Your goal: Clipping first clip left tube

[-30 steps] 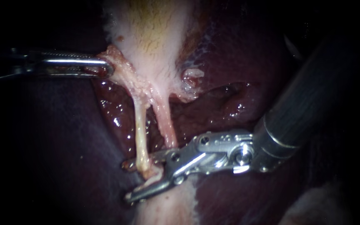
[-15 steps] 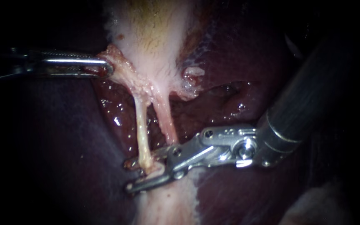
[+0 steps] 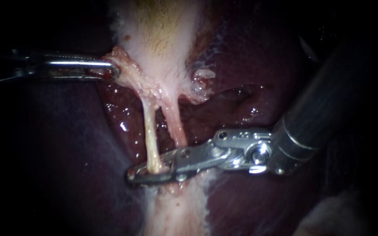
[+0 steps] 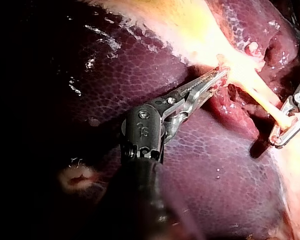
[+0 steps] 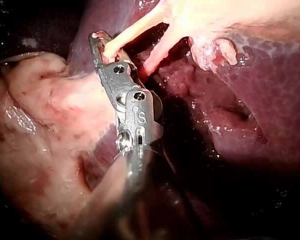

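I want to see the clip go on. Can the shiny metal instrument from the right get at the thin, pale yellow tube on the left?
Yes, it seems so: the shiny metal right instrument has its jaws shut on the thin, pale yellow left tube near its lower end.

Take the thin, pale cord of the left tube as your marker. It hangs below the pale, soft-walled gallbladder. Its lower end sits between the jaws of your right instrument, a slim metal tool reaching in from its right, with both jaws touching it. Just to its right runs the pinkish right tube, outside those jaws. Above and to its left, your left instrument, a long metal shaft, grips the gallbladder's edge. The dark, wet liver lies behind the left tube on both sides.
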You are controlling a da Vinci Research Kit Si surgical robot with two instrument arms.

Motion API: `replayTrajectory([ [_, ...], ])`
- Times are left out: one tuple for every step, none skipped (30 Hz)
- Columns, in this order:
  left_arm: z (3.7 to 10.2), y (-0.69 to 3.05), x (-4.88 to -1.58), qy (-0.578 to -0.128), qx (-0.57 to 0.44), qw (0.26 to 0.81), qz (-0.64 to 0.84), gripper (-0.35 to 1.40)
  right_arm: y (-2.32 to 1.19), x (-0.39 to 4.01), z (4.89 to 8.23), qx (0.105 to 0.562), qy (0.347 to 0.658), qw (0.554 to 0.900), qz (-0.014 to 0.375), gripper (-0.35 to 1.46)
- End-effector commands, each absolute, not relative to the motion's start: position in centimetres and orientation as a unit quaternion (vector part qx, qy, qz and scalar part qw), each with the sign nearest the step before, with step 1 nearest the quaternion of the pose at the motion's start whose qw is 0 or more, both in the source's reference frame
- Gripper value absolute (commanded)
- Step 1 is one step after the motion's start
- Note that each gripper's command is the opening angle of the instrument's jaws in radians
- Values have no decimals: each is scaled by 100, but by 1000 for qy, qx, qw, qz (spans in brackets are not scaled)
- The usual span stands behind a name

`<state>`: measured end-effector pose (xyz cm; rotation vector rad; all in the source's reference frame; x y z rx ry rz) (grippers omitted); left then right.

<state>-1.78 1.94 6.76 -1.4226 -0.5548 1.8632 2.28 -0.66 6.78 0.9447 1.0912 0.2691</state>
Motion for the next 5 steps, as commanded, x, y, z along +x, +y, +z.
replayTrajectory([
  [676, 194, -178, -215, -551, 358, 722, -35, -66, 228, 678, 432, 498, 742, 122, -35],
  [676, 194, -178, -215, -551, 358, 722, -35, -66, 228, 678, 432, 498, 742, 122, -35],
  [676, 194, -178, -215, -551, 358, 722, -35, -66, 228, 678, 433, 497, 742, 121, -35],
  [676, 194, -178, -215, -551, 358, 722, -35, -66, 228, 678, 433, 497, 742, 121, -35],
  [676, 194, -178, -215, -551, 358, 722, -35, -66, 228, 678, 433, 497, 742, 121, -35],
])
